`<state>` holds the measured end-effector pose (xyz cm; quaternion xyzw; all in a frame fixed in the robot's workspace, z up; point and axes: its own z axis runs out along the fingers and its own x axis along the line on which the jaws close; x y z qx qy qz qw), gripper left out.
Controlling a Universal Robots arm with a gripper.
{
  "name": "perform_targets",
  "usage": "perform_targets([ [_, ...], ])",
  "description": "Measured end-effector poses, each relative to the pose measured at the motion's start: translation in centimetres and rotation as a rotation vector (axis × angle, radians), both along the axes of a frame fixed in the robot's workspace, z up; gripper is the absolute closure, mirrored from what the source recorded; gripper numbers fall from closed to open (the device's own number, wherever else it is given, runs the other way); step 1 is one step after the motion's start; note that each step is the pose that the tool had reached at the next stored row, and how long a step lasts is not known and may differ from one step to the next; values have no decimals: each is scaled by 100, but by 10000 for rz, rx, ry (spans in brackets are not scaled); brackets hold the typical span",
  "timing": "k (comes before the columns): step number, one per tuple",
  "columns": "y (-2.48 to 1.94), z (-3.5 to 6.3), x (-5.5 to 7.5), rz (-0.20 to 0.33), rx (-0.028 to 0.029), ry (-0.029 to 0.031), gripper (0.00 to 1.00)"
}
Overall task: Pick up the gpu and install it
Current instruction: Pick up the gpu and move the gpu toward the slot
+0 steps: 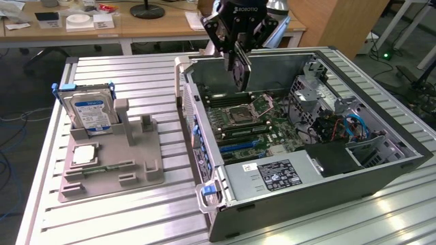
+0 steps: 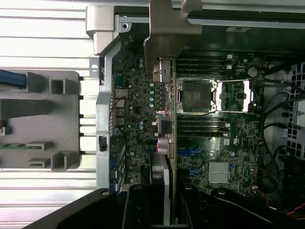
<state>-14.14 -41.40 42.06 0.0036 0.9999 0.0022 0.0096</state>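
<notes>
Spanning the exterior view, ribbed metal table (image 1: 136, 214); on it, toward that view's right, the open computer case (image 1: 299, 209) lying on its side, main board (image 1: 272, 127) facing up, processor socket uncovered; power supply (image 1: 272, 176) in the near corner of the case.

Toward the exterior view's left, well apart from the case, grey holder (image 1: 109, 173) with a hard drive (image 1: 89, 109) standing upright in it.

Gripper (image 1: 238, 76) hangs over the far part of the case, above the main board; fingers (image 2: 136, 207) clenched on the graphics card (image 2: 162, 171). The card is held on edge, clear of the board, silver end bracket toward the case's far side wall.

Step in hand, as judged: pick-up done; card carried over the case; install not yet done, card not seated.

Wrist view: card edge runs crosswise to the blue slots (image 2: 190, 152); it is not lined up over one.

Judgement on seating: calls for the card's lower edge square over a slot, the bracket matched to the rear opening, and a straight push without tilt.
</notes>
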Motion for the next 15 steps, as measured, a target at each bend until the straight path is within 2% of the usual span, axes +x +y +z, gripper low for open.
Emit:
perform_targets([
  [15,0,-3,305,20,0,0,72],
])
